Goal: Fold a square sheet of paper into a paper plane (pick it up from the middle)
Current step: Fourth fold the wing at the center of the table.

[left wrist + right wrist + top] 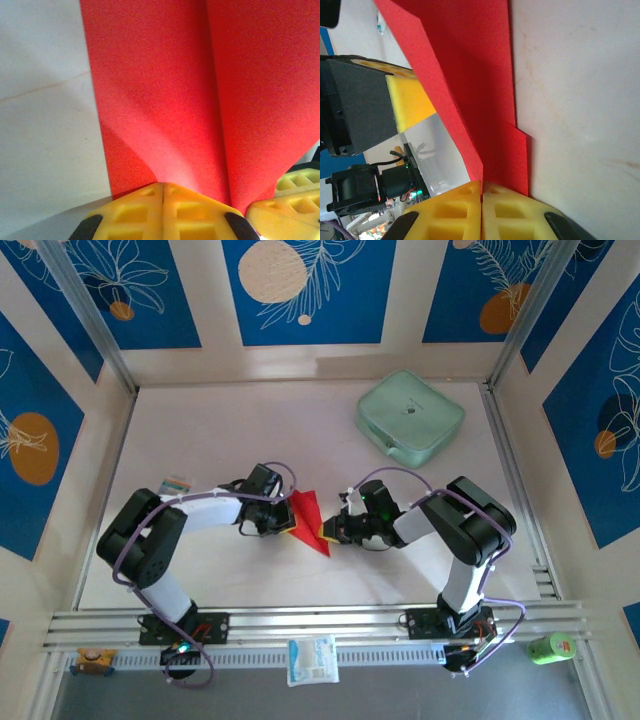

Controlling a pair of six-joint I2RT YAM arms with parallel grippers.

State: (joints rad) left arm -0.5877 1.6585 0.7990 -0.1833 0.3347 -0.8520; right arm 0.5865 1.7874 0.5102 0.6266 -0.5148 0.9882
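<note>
The square sheet of paper, bright red, is folded into a slim pointed paper plane [309,519] and held between both grippers over the table's middle. My left gripper [291,526] is shut on its left edge. In the left wrist view the yellow fingertips [163,188] pinch the red paper [165,90], which has a centre crease running up it. My right gripper [329,532] is shut on the right edge. In the right wrist view the paper [470,75] rises from between the closed jaws of the gripper [482,186], its layers standing on edge.
A mint-green zip case [410,418] lies at the back right of the table. A small white packet [313,658] rests on the near rail between the arm bases. A green object [550,647] sits off the front right corner, and a small striped item [177,483] lies by the left arm.
</note>
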